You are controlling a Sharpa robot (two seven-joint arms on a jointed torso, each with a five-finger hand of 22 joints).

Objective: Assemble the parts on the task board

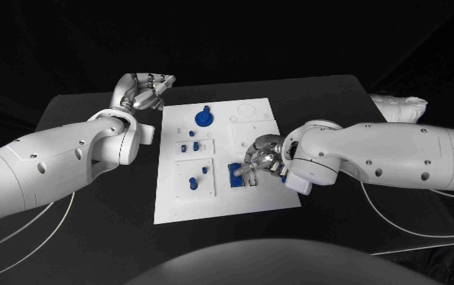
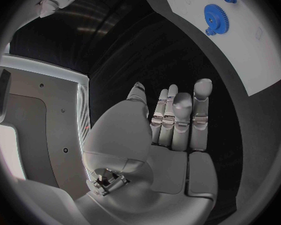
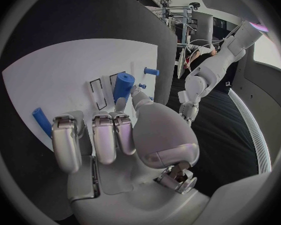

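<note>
The white task board point(image 1: 220, 196) lies in the middle of the black table. A blue gear point(image 1: 203, 117) stands near its far end, also seen as the blue gear point(image 2: 214, 16) in the left wrist view. Small blue parts point(image 1: 193, 182) sit in the left column. My right hand point(image 1: 261, 161) hangs over the board's right side, fingers bent high above a blue block point(image 1: 235, 175) and holding nothing. A blue cylinder point(image 3: 122, 85) stands just beyond that hand's fingers point(image 3: 105, 137). My left hand point(image 1: 147, 92) hovers off the board's far left corner, fingers apart and holding nothing.
A white crumpled object point(image 1: 401, 108) lies at the table's right edge. Cables point(image 1: 397, 222) trail from my right arm over the near right table. Bare black table surrounds the board on the left and near sides.
</note>
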